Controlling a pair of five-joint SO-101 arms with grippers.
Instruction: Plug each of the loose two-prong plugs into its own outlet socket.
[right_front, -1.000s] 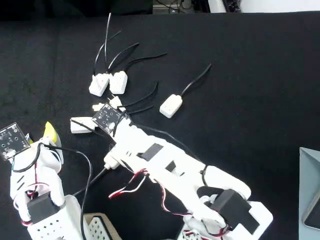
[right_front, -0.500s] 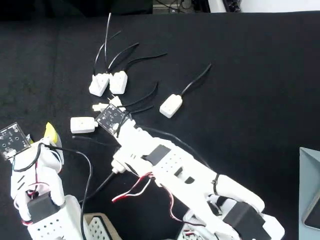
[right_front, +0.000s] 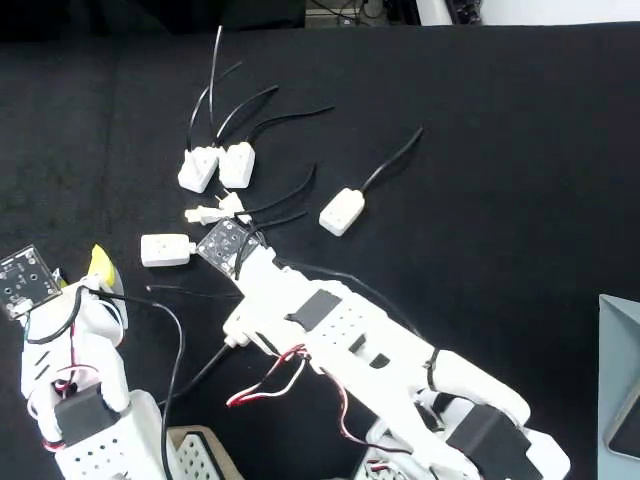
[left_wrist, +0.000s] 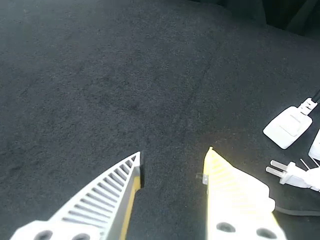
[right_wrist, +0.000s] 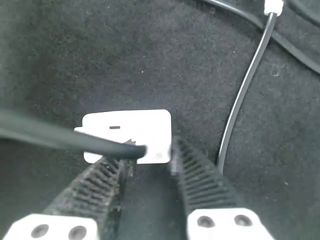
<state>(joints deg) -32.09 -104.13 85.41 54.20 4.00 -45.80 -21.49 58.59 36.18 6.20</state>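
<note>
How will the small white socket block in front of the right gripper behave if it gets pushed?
The socket block lies flat on the black cloth, so it would probably slide or pivot, not tip. It looks like small hard plastic: likely light and stiff. Its smooth faces may slip in the right gripper.

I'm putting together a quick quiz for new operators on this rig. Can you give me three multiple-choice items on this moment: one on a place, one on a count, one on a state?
1. Where is the left claw? A) over bare black cloth B) over the paired blocks C) over the grey tray
2. How many white socket blocks lie on the cloth? A) two B) five C) six
3. The loose white plug is: A) seated in a socket B) held by a claw C) lying free, prongs bare
Key: 1 A, bare cloth lies between its tips; 2 B, the high view shows five; 3 C, both prongs show uncovered.
</note>
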